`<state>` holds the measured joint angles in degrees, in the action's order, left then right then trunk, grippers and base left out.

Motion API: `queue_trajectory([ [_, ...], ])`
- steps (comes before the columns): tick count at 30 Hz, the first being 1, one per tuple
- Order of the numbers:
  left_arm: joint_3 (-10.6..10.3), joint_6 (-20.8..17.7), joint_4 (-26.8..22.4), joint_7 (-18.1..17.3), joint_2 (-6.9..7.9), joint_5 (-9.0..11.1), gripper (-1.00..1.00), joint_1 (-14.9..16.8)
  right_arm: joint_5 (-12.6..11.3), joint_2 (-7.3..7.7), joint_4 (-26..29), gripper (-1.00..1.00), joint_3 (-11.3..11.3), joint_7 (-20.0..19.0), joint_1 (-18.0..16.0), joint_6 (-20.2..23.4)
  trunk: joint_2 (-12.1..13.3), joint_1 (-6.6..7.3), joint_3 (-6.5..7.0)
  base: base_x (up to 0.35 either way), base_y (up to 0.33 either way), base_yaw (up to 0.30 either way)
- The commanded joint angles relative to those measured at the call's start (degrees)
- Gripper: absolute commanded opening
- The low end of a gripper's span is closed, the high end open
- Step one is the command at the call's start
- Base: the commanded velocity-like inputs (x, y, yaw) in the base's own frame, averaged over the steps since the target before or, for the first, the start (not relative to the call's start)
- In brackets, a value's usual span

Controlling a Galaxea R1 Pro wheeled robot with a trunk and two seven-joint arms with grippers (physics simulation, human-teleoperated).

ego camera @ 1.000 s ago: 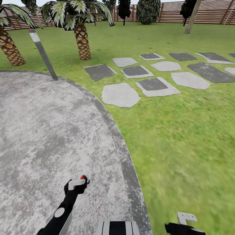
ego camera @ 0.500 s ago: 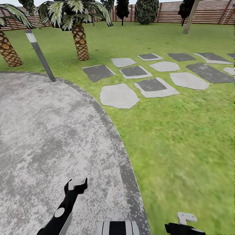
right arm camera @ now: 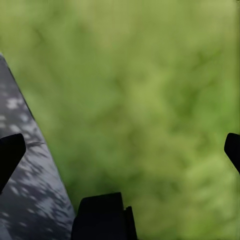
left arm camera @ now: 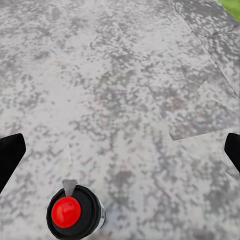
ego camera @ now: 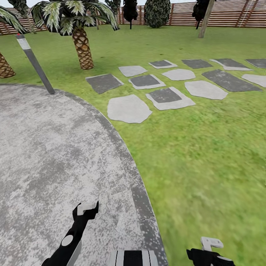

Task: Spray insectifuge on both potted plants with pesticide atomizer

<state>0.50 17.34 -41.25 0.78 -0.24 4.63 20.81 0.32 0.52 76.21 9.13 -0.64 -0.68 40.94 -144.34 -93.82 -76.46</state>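
Blurred green lawn grass [right arm camera: 150, 100] spreads across most of the right wrist view, with a wedge of mottled grey stone paving [right arm camera: 25, 200] along one side. The right gripper [right arm camera: 120, 150] has its two black fingertips [right arm camera: 10, 152] set wide apart at opposite edges, nothing between them

We see a mottled grey and white stone patio [ego camera: 55, 147] edged by a darker grey rim, beside bright green lawn [ego camera: 207, 155]. Stepping stones [ego camera: 127, 108] alternate pale grey and charcoal. The palm trunk [ego camera: 82, 48] shows a woven brown pattern under white-streaked green fronds. The fence [ego camera: 229, 13] is brown and slatted. The lamp post [ego camera: 35, 62] is grey with a white band.
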Motion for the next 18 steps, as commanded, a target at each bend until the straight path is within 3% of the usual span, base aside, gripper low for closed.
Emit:
queue_trajectory([
  [1, 0.0, 0.2, 0.0, 0.0, -0.02, 0.5, 1.00, 0.0, 0.0, 0.01, 0.1, 1.00, 0.0, -0.1, 0.0, 0.3, 0.0, -0.02, -0.26, 0.000, 0.000, -0.004],
  [18, 0.1, 0.2, 0.0, -0.1, 0.07, 0.5, 1.00, 0.0, 0.0, 0.01, 0.2, 1.00, -0.1, -0.1, 0.0, 0.3, -0.3, -0.45, -4.02, 0.000, 0.000, 0.000],
])
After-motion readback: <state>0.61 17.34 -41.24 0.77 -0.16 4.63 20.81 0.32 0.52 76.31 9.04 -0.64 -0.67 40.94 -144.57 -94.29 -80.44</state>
